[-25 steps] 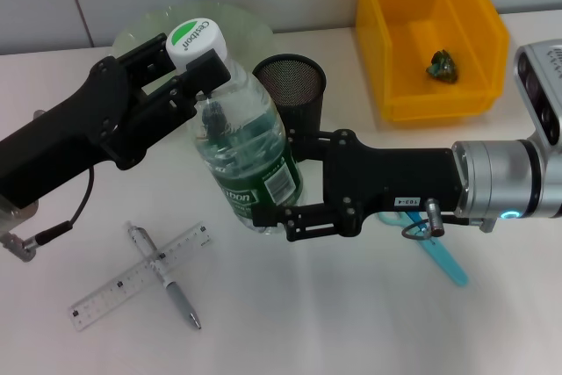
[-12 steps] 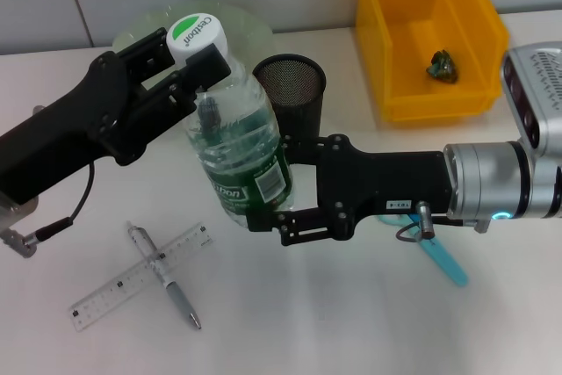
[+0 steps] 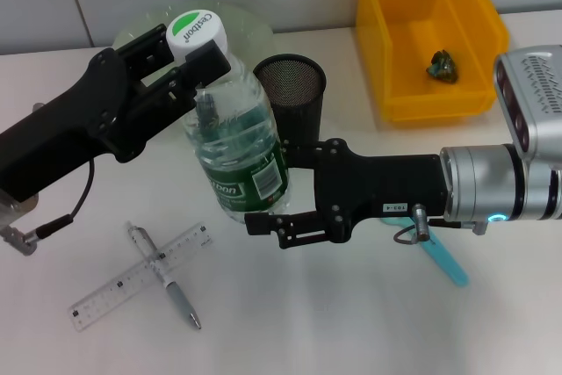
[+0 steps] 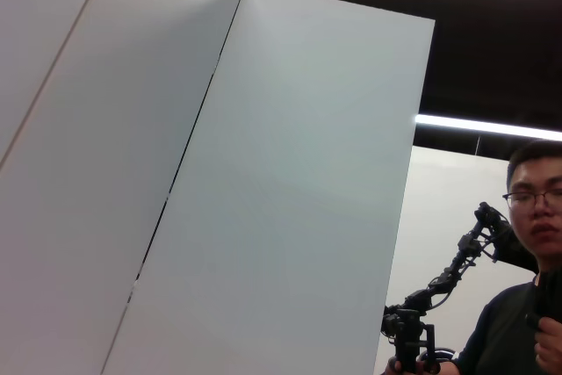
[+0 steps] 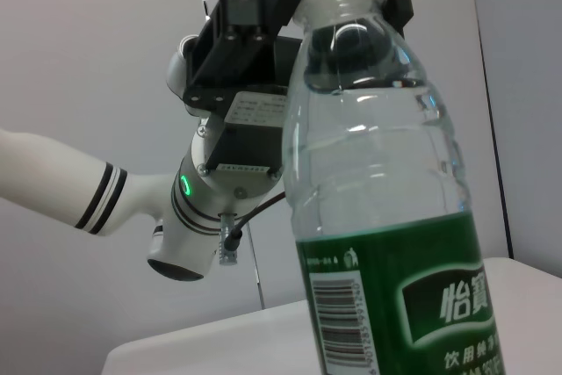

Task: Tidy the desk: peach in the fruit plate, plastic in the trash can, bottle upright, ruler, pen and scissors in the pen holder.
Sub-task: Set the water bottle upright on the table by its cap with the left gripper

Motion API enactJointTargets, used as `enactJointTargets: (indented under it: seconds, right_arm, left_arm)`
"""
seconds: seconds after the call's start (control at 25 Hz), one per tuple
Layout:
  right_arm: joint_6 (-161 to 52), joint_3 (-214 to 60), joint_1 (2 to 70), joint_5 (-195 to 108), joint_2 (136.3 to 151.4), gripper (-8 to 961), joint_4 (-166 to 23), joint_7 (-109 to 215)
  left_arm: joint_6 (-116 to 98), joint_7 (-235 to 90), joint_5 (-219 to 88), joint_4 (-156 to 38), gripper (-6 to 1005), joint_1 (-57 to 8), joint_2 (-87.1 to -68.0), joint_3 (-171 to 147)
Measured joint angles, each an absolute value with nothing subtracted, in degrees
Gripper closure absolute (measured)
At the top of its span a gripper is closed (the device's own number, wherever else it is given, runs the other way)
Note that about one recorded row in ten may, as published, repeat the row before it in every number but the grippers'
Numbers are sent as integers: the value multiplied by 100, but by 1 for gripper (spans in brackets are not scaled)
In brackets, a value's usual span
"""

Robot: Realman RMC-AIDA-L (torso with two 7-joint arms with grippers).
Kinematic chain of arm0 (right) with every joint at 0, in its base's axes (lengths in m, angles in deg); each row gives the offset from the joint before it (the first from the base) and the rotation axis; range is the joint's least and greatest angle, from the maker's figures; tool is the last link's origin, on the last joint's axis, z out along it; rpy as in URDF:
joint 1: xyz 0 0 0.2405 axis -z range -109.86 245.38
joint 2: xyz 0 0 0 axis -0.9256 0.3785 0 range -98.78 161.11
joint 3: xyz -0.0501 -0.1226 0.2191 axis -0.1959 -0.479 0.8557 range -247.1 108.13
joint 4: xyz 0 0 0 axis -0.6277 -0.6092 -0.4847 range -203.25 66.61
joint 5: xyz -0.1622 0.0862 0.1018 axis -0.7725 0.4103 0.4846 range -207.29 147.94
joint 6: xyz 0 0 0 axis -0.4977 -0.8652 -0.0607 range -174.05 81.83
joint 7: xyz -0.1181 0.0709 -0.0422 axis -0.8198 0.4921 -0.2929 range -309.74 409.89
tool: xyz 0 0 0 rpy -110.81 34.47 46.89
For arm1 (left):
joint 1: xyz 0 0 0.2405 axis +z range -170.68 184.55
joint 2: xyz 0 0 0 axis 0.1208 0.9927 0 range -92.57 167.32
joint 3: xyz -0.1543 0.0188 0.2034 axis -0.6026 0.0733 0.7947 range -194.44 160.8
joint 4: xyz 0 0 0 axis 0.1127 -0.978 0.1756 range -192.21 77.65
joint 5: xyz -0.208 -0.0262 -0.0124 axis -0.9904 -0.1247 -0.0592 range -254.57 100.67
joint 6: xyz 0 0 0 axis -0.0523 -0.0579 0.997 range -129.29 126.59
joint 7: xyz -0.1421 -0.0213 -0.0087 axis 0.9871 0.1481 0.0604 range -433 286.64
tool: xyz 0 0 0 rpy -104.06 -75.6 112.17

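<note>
1. White desk [image 3: 351, 322] against a grey wall; yellow bin [image 3: 428, 32] at the back right with a small dark scrap inside.
2. Bottle [image 3: 235, 142] is held off the desk between both arms, cap up, just in front of the mesh holder [image 3: 290, 90].
3. Left gripper [image 3: 189, 63] is clamped at the bottle's neck under the white cap; right gripper [image 3: 263, 186] has its fingers either side of the lower body, at the green label, and appears closed on it.
4. Change over the last second: bottle still leans, only slightly more upright, and the right arm has slid a little leftward with it.
5. Reading: uprighting not yet done; bottle remains to be set down and released.
6. Untouched: ruler [image 3: 140, 277] and pen [image 3: 162, 275] lie crossed at front left; scissors [image 3: 443, 256] sit partly under the right arm. Plate [image 3: 255, 28] is behind the bottle.
</note>
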State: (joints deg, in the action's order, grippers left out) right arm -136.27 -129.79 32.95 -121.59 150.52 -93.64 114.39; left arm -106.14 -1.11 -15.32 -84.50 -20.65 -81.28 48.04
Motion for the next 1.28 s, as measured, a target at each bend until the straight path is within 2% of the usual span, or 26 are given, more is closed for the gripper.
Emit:
enactJointTargets:
  seconds: [1.28]
  right_arm:
    - [-13317, -13137, 3333, -12163, 15060, 145, -9354, 11431]
  left_arm:
    - [-10570, -110, -1553, -8452, 489, -2101, -8111, 4725]
